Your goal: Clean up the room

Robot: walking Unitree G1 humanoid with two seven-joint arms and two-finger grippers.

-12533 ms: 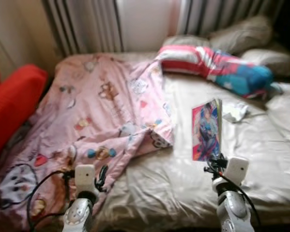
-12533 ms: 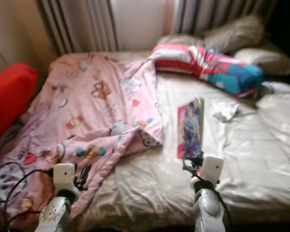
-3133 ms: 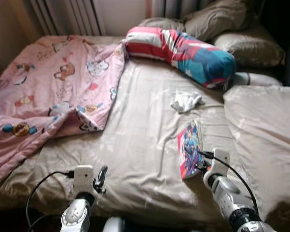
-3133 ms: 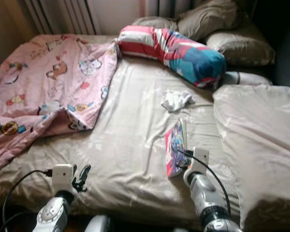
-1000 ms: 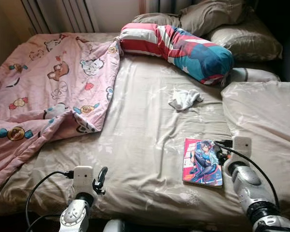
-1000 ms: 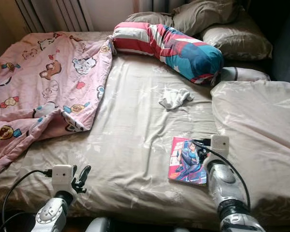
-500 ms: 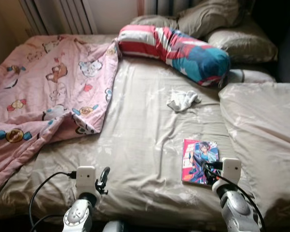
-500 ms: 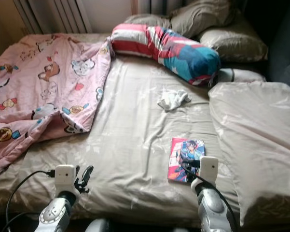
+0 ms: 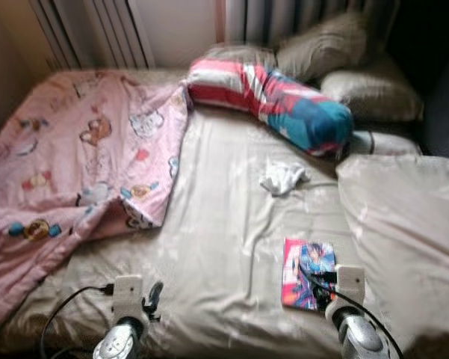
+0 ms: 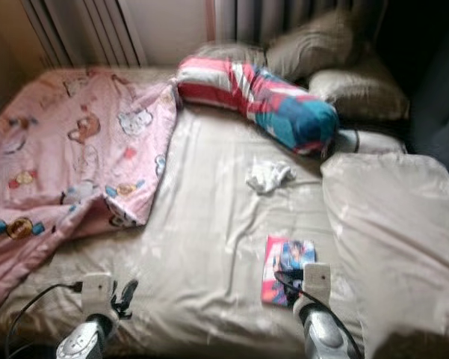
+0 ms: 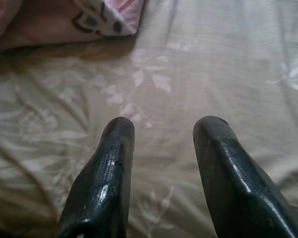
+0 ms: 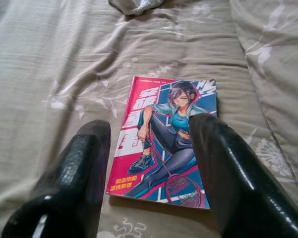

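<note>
A pink and blue comic book lies flat on the beige bed sheet, cover up, and appears in the right wrist view too. My right gripper hovers open just above its near edge, with nothing between its fingers. My left gripper is open over bare sheet near the bed's front edge. A crumpled white cloth lies mid-bed beyond the book. A pink cartoon blanket is bunched over the bed's left half.
A striped red, white and blue bolster lies across the head of the bed, with beige pillows behind it. A large beige pillow fills the right side. Curtains hang behind.
My right gripper let go of the book, which now lies flat on the sheet, and drew back toward me. The camera has shifted slightly.
</note>
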